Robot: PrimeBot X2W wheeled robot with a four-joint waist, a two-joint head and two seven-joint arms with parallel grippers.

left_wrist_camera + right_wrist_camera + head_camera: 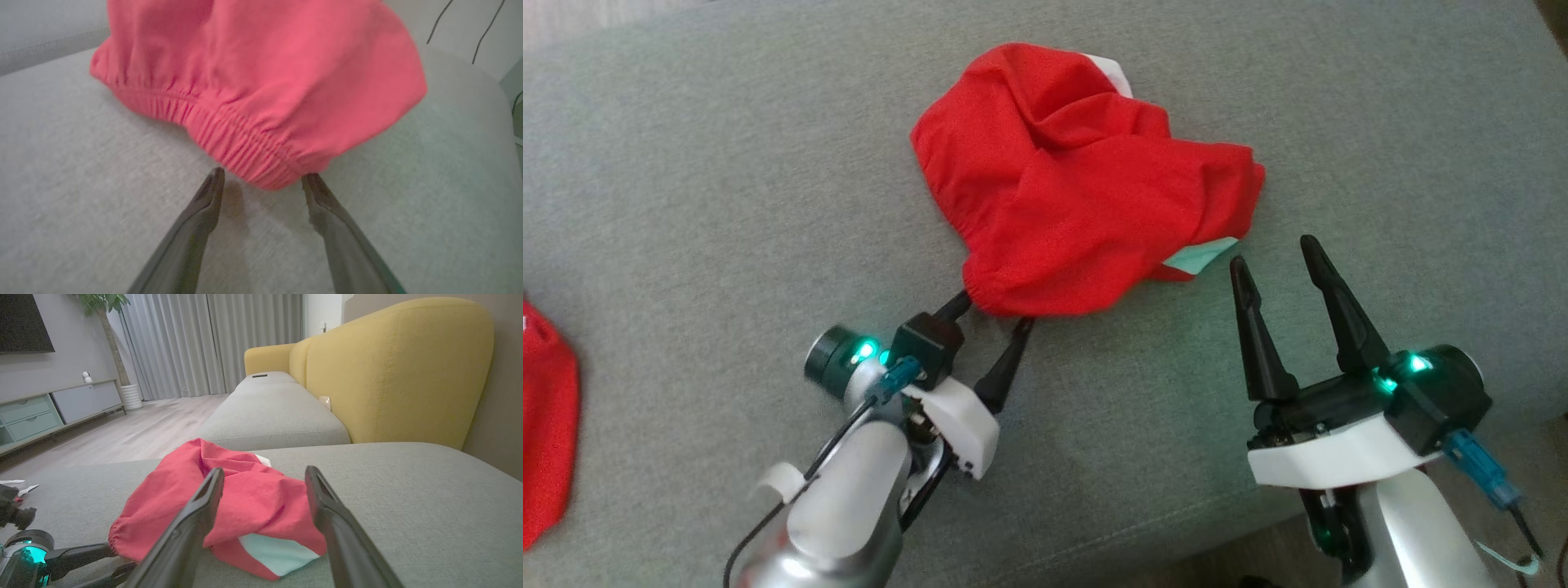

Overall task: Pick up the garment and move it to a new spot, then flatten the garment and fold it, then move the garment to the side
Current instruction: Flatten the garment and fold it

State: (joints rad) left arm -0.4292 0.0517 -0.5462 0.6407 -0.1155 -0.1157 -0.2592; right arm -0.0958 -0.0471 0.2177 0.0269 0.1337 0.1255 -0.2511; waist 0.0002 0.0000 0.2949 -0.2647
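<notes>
I'm holding my left pincer (pixel 996 312) wide at the near elastic hem (pixel 245 157) of the red garment (pixel 1078 196) on the sofa seat (pixel 727 204); right pincer (pixel 1274 251) wide too. Closing too shallow, I'm risking that hem slipping out.

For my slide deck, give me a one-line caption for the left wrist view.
Open left gripper at the gathered hem of a red garment on a grey cushion.

Cannot tell whether the left gripper (pixel 996 310) touches the garment (pixel 1078 180) hem or stops just beside it. Loses the garment's top past the left wrist view's upper edge, slightly blurred. Crops a red cloth (pixel 543 425) at the head view's left edge. Too small to identify: dark object (pixel 260 375) on the far cushion (pixel 269 408).
</notes>
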